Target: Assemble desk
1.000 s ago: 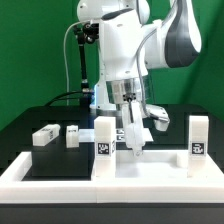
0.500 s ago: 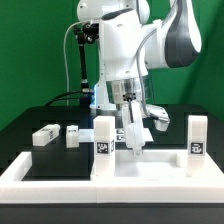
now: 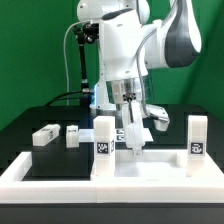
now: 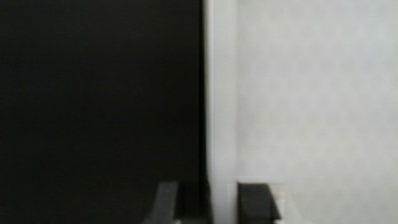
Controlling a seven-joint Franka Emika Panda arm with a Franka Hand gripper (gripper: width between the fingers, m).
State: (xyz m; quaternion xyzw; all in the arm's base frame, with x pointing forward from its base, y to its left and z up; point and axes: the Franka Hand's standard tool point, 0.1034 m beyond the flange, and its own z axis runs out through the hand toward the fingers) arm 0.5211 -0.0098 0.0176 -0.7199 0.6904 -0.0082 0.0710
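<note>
Wrist view, pincer [image 4: 214, 187] narrowly parted, slab [image 4: 311, 100] edge between

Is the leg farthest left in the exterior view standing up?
No, that leg lies on its side on the black table.

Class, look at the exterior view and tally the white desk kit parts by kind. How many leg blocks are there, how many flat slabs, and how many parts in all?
Leg blocks: 4 (2 lying, 2 upright)
Slab: 1
Total: 5
</note>
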